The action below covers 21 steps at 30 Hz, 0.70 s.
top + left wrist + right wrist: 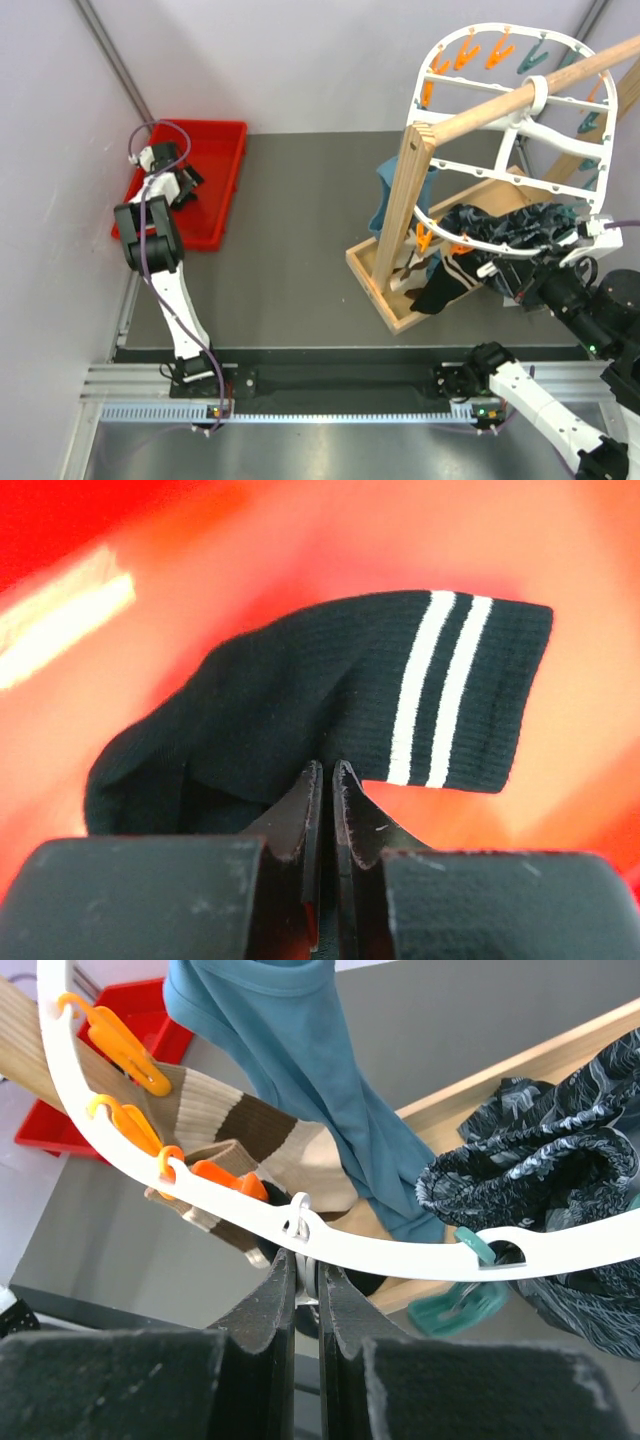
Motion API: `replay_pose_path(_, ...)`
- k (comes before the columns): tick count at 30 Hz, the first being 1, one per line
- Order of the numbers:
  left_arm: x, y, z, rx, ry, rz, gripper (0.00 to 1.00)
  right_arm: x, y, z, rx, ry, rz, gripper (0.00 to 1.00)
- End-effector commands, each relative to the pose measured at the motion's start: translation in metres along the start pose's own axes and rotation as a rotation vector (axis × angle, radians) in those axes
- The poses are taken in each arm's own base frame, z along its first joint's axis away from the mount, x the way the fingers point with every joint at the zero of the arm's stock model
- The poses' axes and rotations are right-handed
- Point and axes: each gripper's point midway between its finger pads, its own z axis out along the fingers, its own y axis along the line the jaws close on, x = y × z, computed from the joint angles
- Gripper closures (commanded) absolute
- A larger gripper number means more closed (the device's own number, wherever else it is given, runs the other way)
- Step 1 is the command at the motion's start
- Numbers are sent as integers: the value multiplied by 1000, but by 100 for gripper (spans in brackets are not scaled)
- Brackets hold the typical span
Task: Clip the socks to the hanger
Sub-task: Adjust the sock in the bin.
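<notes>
Red tray backs the black sock, its near edge pinched in the left gripper.

My right end effector sits at 6 o'clock, jaws pressed nearly together right under the white hanger rim. At 10 o'clock I see orange pegs and a brown-and-cream sock. Teal cloth hangs at 12, dark patterned fabric at 3.
</notes>
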Motion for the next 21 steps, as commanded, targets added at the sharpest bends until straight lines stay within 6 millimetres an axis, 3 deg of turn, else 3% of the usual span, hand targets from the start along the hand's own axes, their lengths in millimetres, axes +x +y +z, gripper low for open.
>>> replay_pose_path(1,60,35,-36,-28,205,52,97,4,7,-14,-60,16,-10,100)
replay_pose_path(2,57,27,-51,17,218,61,97,4,8,-14,-65,17,-13,100)
replay_pose_path(4,72,37,-66,14,275,73,92,6,7,-16,-70,12,-12,100)
replay_pose_path(5,67,29,-79,68,271,72,89,6,8,-15,-74,11,-11,100)
replay_pose_path(6,79,36,-83,75,288,97,86,8,8,-14,-77,15,-12,100)
replay_pose_path(10,54,26,-108,164,164,107,71,10,11,-11,-88,26,-12,100)
replay_pose_path(17,13,19,-128,139,-29,137,66,13,15,-5,-106,38,-1,100)
replay_pose_path(21,24,26,-118,20,65,57,67,14,16,-3,-108,41,5,100)
